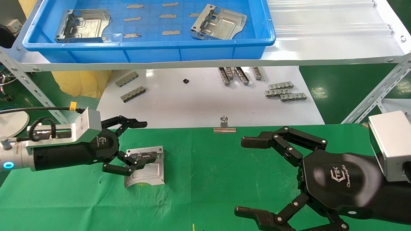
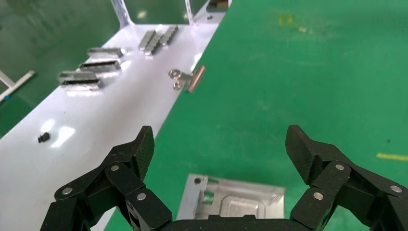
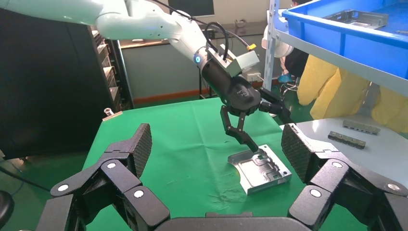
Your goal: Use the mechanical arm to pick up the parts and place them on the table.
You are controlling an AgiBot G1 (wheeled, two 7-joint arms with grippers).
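Left gripper (image 1: 133, 146) low over part (image 1: 146, 166), fingers spread (right parked).

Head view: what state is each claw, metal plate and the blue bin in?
Left gripper: open, over a plate.
Plate on green table: lying flat on the cloth.
Right gripper: open, empty.
Blue bin: on the shelf, holding two plates.

Ribbed silver metal plate (image 1: 146, 166) lying flat on the green tabletop (image 1: 205, 179), directly beneath the open left hand (image 1: 130, 146), one finger (image 1: 123, 169) over its far half, two more plates (image 1: 84, 25) well beyond the hand
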